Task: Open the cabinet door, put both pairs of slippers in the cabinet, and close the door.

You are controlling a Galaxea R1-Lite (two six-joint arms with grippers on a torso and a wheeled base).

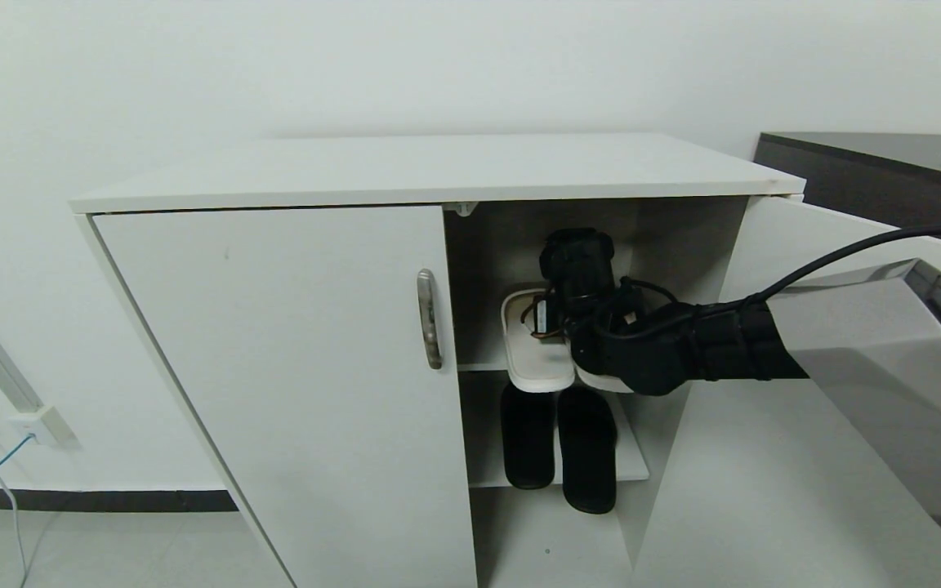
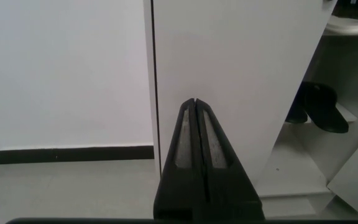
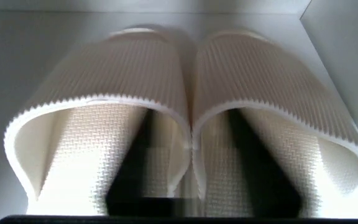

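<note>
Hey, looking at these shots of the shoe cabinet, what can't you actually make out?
- White ribbed slippers: in the head view the black right arm covers most of the right-hand one; in the right wrist view their heels are cut off at the picture's edge.
- Black slippers: toe ends hidden beneath the upper shelf, head view.
- Cabinet interior behind the closed white left door: hidden, head view.

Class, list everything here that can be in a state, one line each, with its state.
Left cabinet door, shut.
Right cabinet door, swung open.
White slippers, paired on the upper shelf, heels overhanging.
Black slippers, paired on the lower shelf.
Left gripper, jaws shut, empty.
Right gripper, inside the cabinet at the white slippers.
</note>
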